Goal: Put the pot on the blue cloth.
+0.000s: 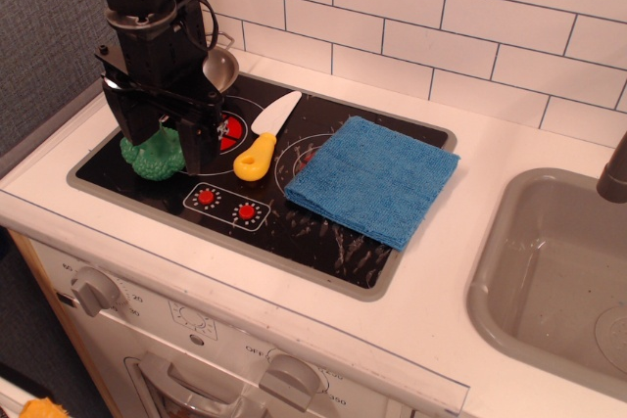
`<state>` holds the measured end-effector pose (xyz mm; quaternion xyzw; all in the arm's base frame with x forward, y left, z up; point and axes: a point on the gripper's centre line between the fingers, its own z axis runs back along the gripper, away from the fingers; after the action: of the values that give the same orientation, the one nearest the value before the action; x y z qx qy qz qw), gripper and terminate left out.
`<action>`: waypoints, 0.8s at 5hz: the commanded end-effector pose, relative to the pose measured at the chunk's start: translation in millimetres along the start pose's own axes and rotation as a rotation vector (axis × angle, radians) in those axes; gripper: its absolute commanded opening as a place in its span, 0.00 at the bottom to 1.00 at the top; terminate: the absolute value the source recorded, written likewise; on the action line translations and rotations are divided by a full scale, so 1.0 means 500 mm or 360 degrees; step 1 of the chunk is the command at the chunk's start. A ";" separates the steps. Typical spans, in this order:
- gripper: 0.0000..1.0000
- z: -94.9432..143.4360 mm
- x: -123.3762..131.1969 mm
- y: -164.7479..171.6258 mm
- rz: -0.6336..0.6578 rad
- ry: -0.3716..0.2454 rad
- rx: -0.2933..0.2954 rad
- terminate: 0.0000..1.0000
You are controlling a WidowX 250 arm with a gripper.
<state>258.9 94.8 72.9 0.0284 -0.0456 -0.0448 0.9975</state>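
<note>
The pot (222,67) is a shiny steel bowl at the back left of the black stovetop (323,242). Only its right part shows; my arm hides the rest. The blue cloth (373,179) lies folded flat on the right part of the stovetop, well to the right of the pot. My black gripper (168,144) points down at the front left of the stovetop, in front of the pot and just above a green toy. Its fingers stand apart and hold nothing.
A green broccoli toy (152,158) sits under the gripper. A yellow-handled toy knife (265,139) lies between the pot and the cloth. A grey sink basin (554,271) is at the right. A white tiled wall stands behind.
</note>
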 end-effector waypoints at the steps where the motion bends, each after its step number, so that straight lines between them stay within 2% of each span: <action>1: 1.00 0.000 0.000 0.000 0.0000 0.0000 0.0000 0.00; 2: 1.00 0.027 0.051 0.027 0.0033 -0.0078 0.0016 0.00; 4: 1.00 0.060 0.134 0.083 0.0116 -0.0244 -0.0028 0.00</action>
<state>327.1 123.6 94.9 0.0068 -0.1002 -0.0129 0.9949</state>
